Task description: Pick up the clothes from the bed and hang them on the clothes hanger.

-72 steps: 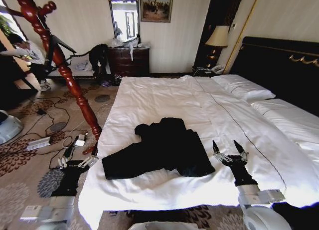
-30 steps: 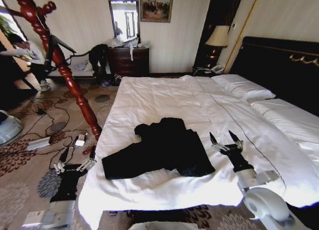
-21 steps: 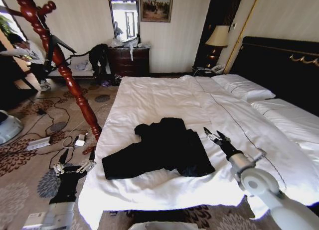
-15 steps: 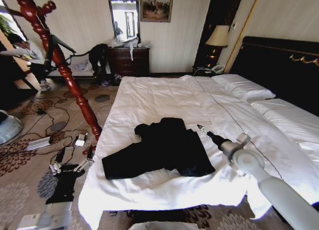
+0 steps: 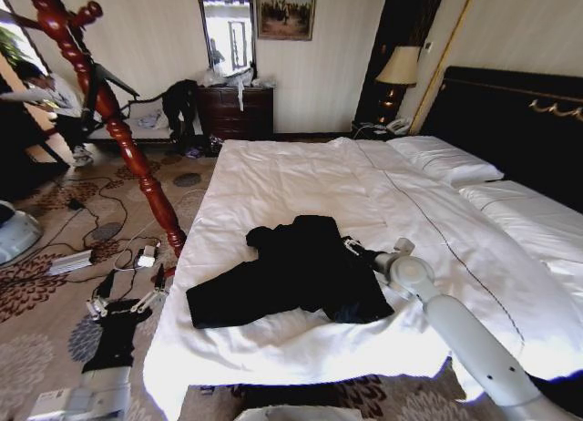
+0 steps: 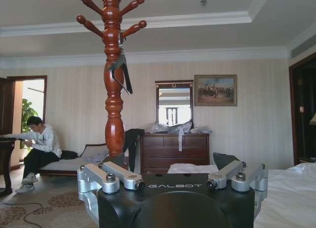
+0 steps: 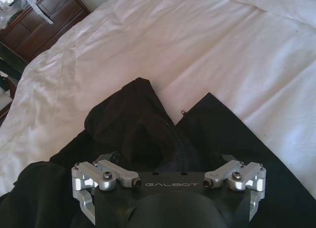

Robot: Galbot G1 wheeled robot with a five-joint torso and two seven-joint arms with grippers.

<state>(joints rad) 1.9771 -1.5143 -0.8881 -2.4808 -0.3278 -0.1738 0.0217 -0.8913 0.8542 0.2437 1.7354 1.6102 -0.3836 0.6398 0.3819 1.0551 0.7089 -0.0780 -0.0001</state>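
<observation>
The large black coat-like garment (image 5: 296,271) lay crumpled on the near part of the wide bed with plain white sheets (image 5: 301,179), toward its floor-side edge. The right gripper (image 5: 351,248) was positioned at the garment's right edge, over the dark cloth; from the wrist view its finger linkages appeared spread, but whether the tips had closed on fabric could not be determined. The left gripper (image 5: 121,304) was held level above bed height, over the patterned carpet (image 5: 46,284) beside the bed, fingers spread and holding nothing. The tall reddish-brown turned-wood coat stand (image 5: 109,120) stood on the carpet left of the bed.
</observation>
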